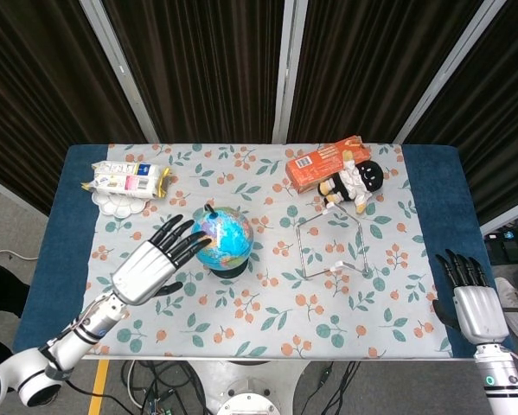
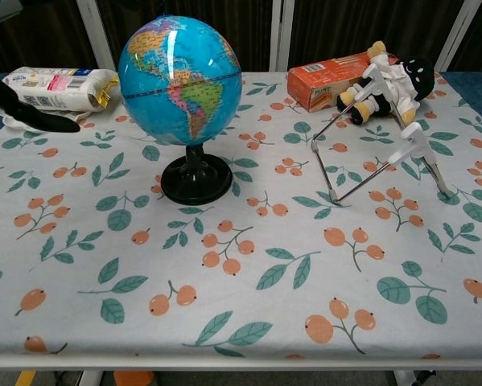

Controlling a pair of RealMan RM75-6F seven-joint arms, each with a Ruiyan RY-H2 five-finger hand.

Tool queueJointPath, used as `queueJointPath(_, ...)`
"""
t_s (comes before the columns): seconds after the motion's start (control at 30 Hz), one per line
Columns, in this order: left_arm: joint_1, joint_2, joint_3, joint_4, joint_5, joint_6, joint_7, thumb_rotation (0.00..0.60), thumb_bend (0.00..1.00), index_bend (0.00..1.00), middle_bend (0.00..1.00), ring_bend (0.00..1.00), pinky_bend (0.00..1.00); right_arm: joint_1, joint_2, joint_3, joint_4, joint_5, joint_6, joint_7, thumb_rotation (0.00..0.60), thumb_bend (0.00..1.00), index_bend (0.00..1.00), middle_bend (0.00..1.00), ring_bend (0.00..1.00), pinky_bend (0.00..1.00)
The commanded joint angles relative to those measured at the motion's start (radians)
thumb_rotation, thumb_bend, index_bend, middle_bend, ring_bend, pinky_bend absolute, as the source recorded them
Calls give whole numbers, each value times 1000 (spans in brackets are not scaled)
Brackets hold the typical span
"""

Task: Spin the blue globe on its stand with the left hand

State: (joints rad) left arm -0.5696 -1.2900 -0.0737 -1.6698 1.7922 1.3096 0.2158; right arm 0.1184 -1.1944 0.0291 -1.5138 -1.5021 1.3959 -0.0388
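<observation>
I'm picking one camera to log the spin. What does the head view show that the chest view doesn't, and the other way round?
Only the head view shows the whole left hand, fingers spread at the globe, and the right hand over the table's right edge. Only the chest view shows the globe's continents and its black stand side-on. Both share the globe, orange box, doll, wire frame and snack packet.
</observation>
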Motion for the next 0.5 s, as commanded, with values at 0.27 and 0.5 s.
queueJointPath(0.27, -70, -48, -9, 15, 18, -76, -4, 600, 58, 107, 81, 0, 0, 0, 0, 1, 7, 4, -2, 11, 600, 290, 0, 0, 0, 0)
queueJointPath(0.5, -90, -67, -12, 33, -15, -114, 8, 600, 58, 107, 81, 0, 0, -3, 0, 2, 18, 7, -2, 26, 600, 290, 0, 0, 0, 0)
